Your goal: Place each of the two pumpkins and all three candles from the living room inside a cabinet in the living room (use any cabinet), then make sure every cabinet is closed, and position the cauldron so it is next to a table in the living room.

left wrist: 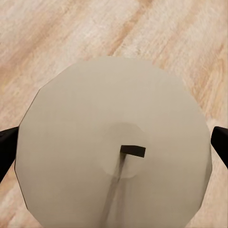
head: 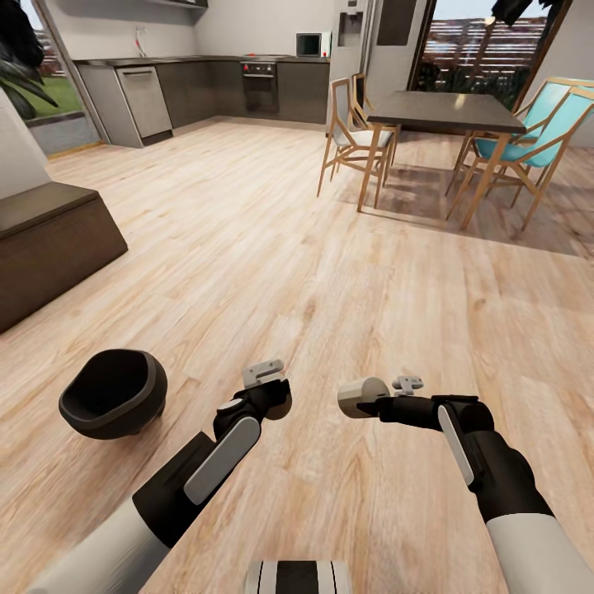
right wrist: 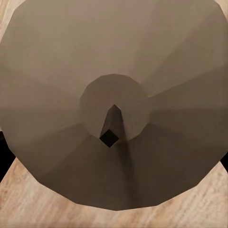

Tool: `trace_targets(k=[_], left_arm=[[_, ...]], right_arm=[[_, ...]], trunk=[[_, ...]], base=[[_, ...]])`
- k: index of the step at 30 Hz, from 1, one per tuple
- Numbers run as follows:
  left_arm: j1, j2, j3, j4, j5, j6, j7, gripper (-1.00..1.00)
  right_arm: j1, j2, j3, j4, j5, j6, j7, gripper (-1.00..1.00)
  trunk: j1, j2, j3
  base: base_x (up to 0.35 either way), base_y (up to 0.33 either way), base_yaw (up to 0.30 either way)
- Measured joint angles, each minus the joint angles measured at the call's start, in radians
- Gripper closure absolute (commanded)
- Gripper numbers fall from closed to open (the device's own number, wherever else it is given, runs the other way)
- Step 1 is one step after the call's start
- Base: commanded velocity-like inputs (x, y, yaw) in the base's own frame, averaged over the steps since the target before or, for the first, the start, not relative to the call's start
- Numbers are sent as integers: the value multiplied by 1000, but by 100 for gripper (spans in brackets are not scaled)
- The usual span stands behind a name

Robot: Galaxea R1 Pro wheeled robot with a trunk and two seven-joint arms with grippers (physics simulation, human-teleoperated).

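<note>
The black cauldron sits tilted on the wood floor at the lower left, mouth up. Just right of it, my left gripper is shut on a beige candle. In the left wrist view that candle's flat top and wick lie between dark fingers. My right gripper is shut on a second candle, whose top is shadowed in the right wrist view. The end of the low dark-brown cabinet stands at the left. The pumpkins are out of view.
A dark dining table with wooden and turquoise chairs stands at the far right. Kitchen counters run along the back wall. Open wood floor stretches between me and them.
</note>
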Motion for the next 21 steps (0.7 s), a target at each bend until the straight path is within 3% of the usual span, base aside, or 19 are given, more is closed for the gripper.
trace_targets(k=[10, 21], left_arm=[[1, 1, 0, 0, 0, -1, 0, 100], [1, 5, 0, 0, 2, -1, 0, 100]], right_arm=[[0, 0, 0, 0, 0, 0, 0, 100], [0, 0, 0, 0, 4, -1, 0, 100]], trunk=[[0, 0, 0], [0, 0, 0]], base=[[-7, 7, 0], [-138, 109, 0]])
